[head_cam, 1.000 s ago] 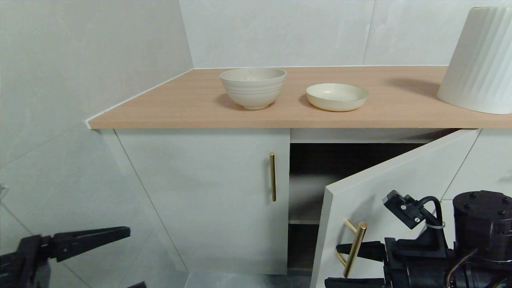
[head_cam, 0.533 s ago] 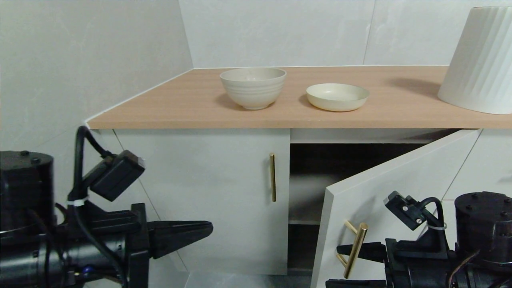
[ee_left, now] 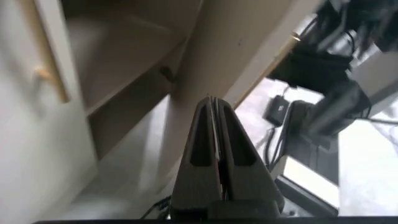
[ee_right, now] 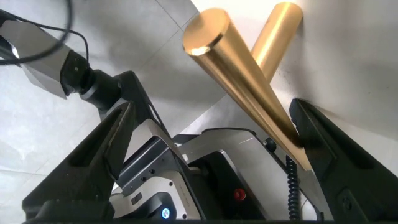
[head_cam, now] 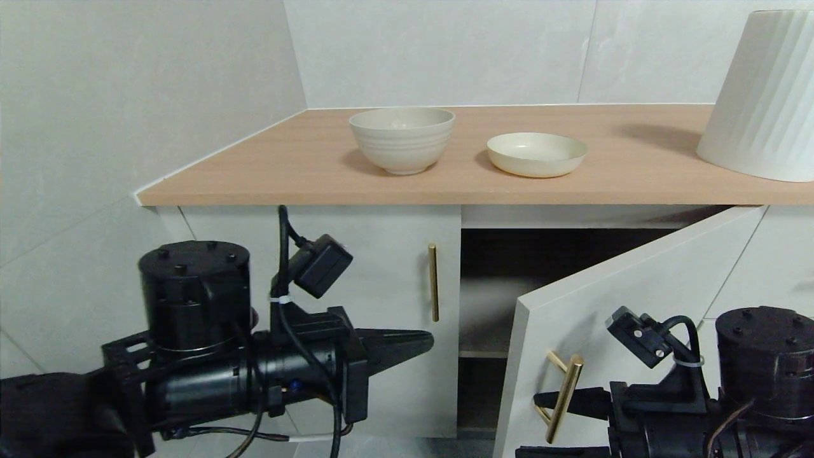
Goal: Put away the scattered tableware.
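Nearest, at 5 o'clock in the head view, the right claw [head_cam: 529, 425] sits at the free edge of the open cupboard door [head_cam: 636, 286]. Its two fingers stand well apart, one above and one below the lower part of the brass handle [head_cam: 563, 397] on that door. The right wrist view shows the right claw [ee_right: 211, 106] with the handle [ee_right: 249, 93] running between the spread fingers; one finger [ee_right: 323, 149] touches the bar and the other stands off from it.

At 7 o'clock the left claw [head_cam: 426, 343] is held level, pointing toward 3 o'clock, in front of the lower part of the closed door [head_cam: 331, 273]. Its fingers are pressed together with nothing between them, as the left wrist view also shows [ee_left: 211, 106]. The tip lies just below the closed door's own upright brass handle [head_cam: 434, 282].

Behind the open door, near the centre, is the dark cupboard opening with a pale shelf [head_cam: 486, 315] inside.

Farther back, on the wooden counter [head_cam: 267, 165], the tableware stands. A ribbed pale bowl [head_cam: 402, 138] sits upright at 12 o'clock. A shallow cream dish [head_cam: 536, 154] is near it at 1 o'clock, not touching. A white ribbed shade [head_cam: 763, 95] stands on the counter at 2 o'clock, well apart from the dish.
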Motion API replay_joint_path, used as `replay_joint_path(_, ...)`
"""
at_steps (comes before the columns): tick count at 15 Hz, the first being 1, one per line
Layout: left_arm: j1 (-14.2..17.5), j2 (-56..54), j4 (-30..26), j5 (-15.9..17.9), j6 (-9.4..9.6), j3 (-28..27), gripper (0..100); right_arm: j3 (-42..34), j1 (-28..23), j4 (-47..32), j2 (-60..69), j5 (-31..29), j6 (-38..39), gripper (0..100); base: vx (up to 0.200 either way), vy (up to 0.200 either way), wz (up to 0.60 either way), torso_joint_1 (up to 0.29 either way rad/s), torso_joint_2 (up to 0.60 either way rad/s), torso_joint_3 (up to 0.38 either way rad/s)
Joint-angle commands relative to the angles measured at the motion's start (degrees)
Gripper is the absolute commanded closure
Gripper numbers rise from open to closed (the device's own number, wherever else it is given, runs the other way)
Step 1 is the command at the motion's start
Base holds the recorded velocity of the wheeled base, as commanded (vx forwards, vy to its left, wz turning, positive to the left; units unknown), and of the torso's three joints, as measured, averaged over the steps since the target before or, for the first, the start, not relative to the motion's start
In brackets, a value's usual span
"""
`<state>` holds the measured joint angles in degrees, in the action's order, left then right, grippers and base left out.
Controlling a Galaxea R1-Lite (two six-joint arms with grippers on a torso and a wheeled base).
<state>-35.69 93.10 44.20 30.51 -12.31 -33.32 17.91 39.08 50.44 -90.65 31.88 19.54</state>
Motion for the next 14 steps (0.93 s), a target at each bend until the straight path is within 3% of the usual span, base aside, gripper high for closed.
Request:
replay_joint_path(1, -0.78, 6.39, 0.62, 0.07, -1.13, -3.51, 100, 0.2, -0.06, 0.09, -0.67, -0.06, 0.06, 0, 0.0, 0.0, 0.0, 0.0, 0.0, 0.0)
replay_joint_path(5, -2.98, 13.6, 0.45, -0.02, -1.31, -10.89, 100, 0.29, -0.06, 0.09, -0.32, -0.15, -0.03, 0, 0.0, 0.0, 0.0, 0.0, 0.0, 0.0)
replay_joint_path(8, -3.77, 17.03, 0.88, -0.1, -4.04, -14.23, 100, 0.2, -0.06, 0.09, -0.32, -0.15, -0.03, 0, 0.0, 0.0, 0.0, 0.0, 0.0, 0.0)
replay_joint_path(11, -4.56, 18.7, 0.97, -0.28, -4.56, -16.78, 100, 0.2, -0.06, 0.09, -0.49, -0.15, -0.03, 0, 0.0, 0.0, 0.0, 0.0, 0.0, 0.0)
replay_joint_path(14, -6.41, 21.77, 2.99, -4.76, -7.81, -19.15, 100, 0.2, -0.06, 0.09, -0.58, -0.24, -0.03, 0, 0.0, 0.0, 0.0, 0.0, 0.0, 0.0)
